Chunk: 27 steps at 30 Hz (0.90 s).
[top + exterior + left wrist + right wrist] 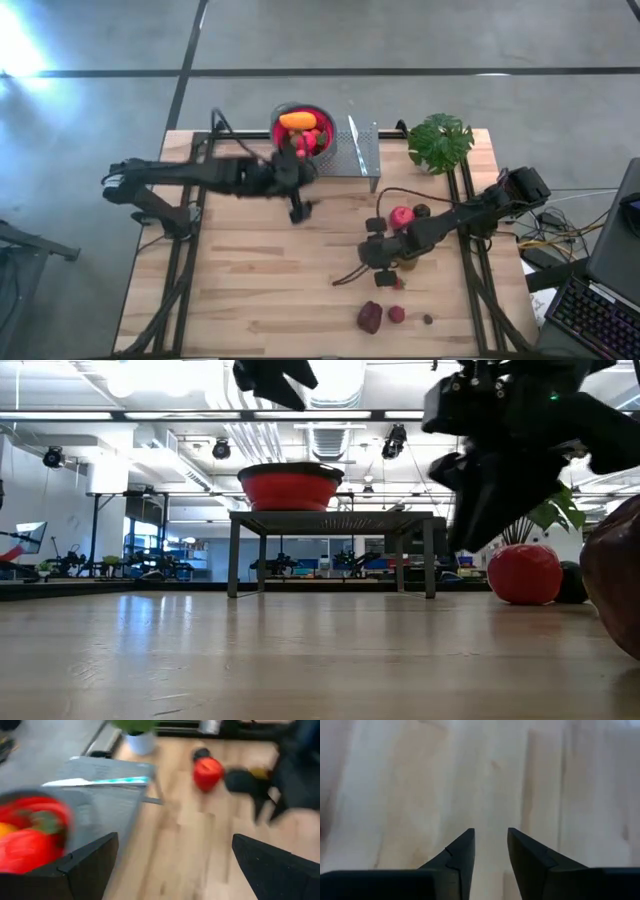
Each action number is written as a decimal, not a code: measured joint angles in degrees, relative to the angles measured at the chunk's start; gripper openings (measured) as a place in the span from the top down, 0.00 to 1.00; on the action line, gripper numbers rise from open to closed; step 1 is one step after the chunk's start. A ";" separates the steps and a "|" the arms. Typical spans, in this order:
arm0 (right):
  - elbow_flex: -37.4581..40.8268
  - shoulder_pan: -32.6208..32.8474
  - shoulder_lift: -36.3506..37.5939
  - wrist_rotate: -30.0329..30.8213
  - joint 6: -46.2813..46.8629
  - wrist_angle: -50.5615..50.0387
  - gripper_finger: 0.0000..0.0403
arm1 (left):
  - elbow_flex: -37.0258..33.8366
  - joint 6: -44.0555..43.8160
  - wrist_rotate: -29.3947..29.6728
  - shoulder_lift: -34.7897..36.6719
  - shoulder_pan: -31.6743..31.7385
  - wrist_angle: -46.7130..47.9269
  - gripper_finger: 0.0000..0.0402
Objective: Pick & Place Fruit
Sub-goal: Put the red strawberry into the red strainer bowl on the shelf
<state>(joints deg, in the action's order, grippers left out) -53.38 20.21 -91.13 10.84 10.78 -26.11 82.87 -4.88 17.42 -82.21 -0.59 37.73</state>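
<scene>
Loose fruit lies on the wooden table: a red apple [401,216] [207,772] [523,573] beside a dark fruit [421,211], and nearer the front a maroon fruit [370,317], a red berry [397,314] and a small brown one [427,319]. More fruit, an orange one [297,120] among red ones, fills the red-lined bowl [325,118] [290,488]. My left gripper [298,212] [173,840] hangs open over the table just in front of the bowl, with nothing between its fingers. My right gripper [376,262] [491,832] points down at bare wood near the apple, with a narrow empty gap between its fingertips.
The bowl stands on a perforated metal stand [358,152] [335,520] at the table's far edge, with a green potted plant [440,140] to its right. Bare wood lies at the table's left and front [250,290]. A keyboard [595,315] sits off the table's right.
</scene>
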 joint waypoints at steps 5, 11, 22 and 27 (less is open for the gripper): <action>-1.55 4.59 0.00 1.30 7.88 -8.09 0.70 | -10.67 1.53 0.45 1.59 -7.64 -16.20 0.02; -4.44 11.13 0.00 3.31 16.90 -15.68 0.69 | -22.81 2.76 0.60 4.42 -15.36 -38.25 0.02; -7.53 21.22 0.00 4.26 35.89 -20.15 0.65 | -32.08 4.96 0.16 5.14 -21.80 -52.56 0.02; -6.04 23.15 0.00 5.73 40.43 -20.22 0.65 | -33.94 4.77 0.03 5.14 -21.80 -55.48 0.02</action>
<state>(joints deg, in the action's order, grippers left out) -59.42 43.36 -91.13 16.57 51.21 -46.33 48.93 -0.11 17.45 -77.08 -22.39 -17.75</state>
